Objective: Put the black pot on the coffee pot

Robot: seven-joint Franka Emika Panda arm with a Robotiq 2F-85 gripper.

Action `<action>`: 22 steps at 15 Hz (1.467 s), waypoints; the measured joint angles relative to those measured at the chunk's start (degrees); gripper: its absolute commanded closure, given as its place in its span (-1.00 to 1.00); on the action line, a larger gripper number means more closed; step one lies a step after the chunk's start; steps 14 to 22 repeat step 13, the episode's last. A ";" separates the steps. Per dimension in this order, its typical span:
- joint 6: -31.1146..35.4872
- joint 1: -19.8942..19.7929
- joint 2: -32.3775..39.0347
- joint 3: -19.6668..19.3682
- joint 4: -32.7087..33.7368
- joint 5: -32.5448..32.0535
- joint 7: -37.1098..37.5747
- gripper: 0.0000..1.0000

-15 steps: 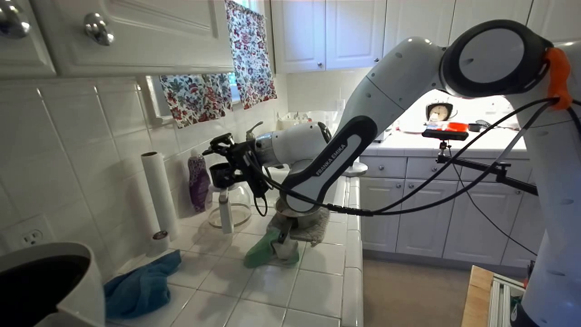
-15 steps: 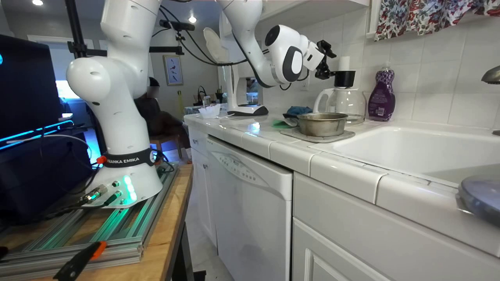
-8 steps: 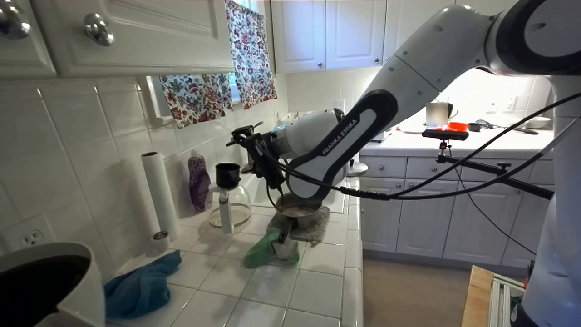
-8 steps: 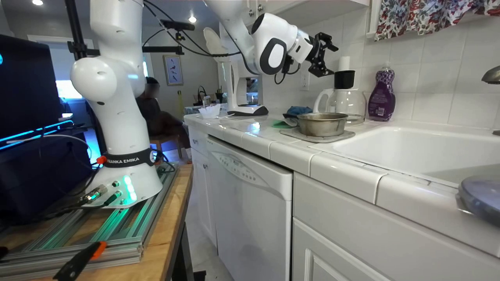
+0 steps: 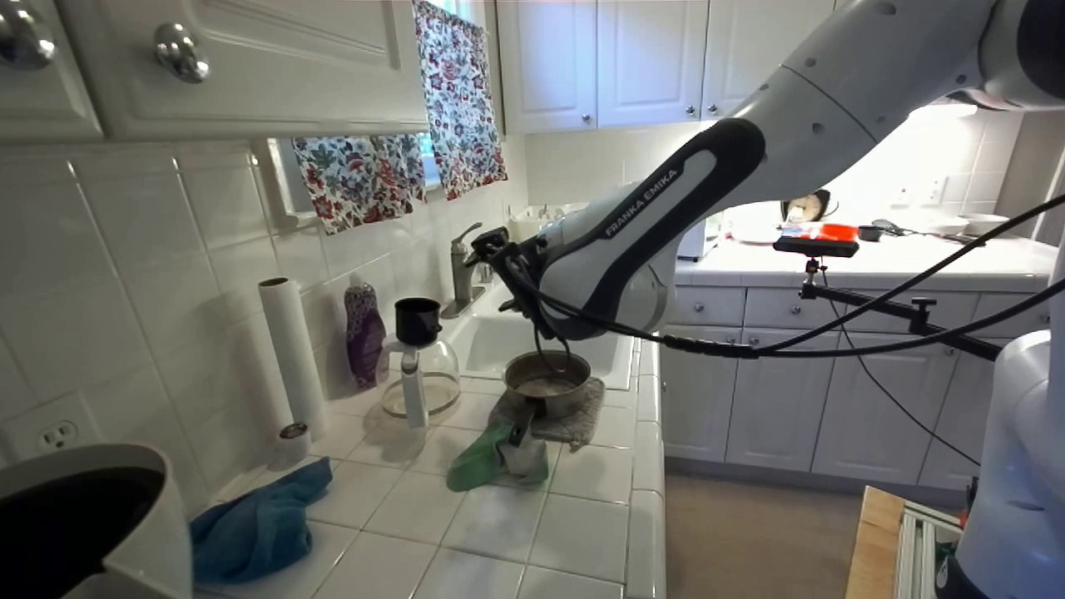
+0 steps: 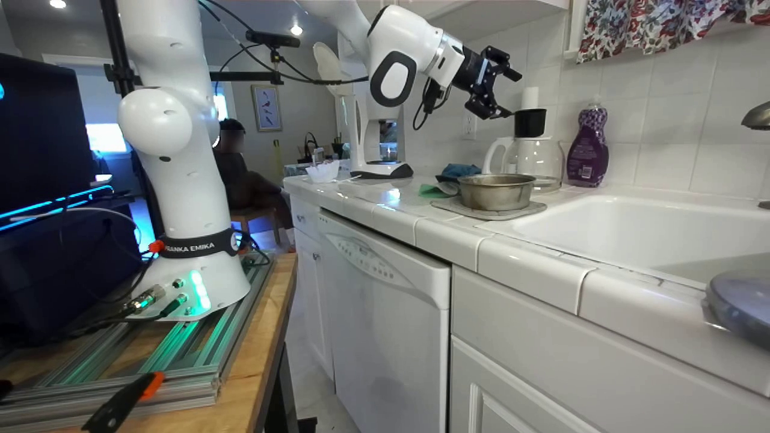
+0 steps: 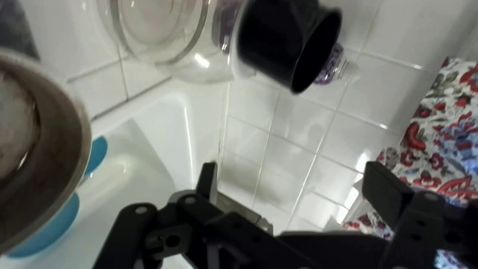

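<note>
The black pot (image 5: 418, 321) sits upright on top of the clear coffee pot (image 5: 423, 384) on the counter, near the tiled wall. They also show in an exterior view as the black pot (image 6: 530, 122) above the glass coffee pot (image 6: 541, 161). In the wrist view, the black pot (image 7: 276, 37) is at the top with its opening visible, on the coffee pot (image 7: 164, 48). My gripper (image 7: 291, 170) is open with nothing between its fingers. In an exterior view, the gripper (image 5: 491, 281) is over the sink side, apart from the black pot.
A grey metal pot (image 5: 547, 389) stands on a mat beside the sink (image 6: 662, 228), below my arm. A purple bottle (image 5: 364, 337) is behind the coffee pot. A faucet (image 5: 463, 270), green cloth (image 5: 478, 459), blue towel (image 5: 258, 524) and paper roll (image 5: 293, 353) are nearby.
A second ago my gripper was around the black pot. It has let go and backed away toward the sink side and the arm's base. The black pot stays on the coffee pot.
</note>
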 measured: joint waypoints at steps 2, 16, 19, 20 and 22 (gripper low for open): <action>-0.03 -0.49 -3.95 -2.92 -3.40 4.83 -9.07 -1.00; -12.51 -20.53 -20.69 10.66 -18.82 24.22 -45.26 -1.00; -12.51 -20.53 -20.69 10.66 -18.82 24.22 -45.26 -1.00; -12.51 -20.53 -20.69 10.66 -18.82 24.22 -45.26 -1.00; -12.51 -20.53 -20.69 10.66 -18.82 24.22 -45.26 -1.00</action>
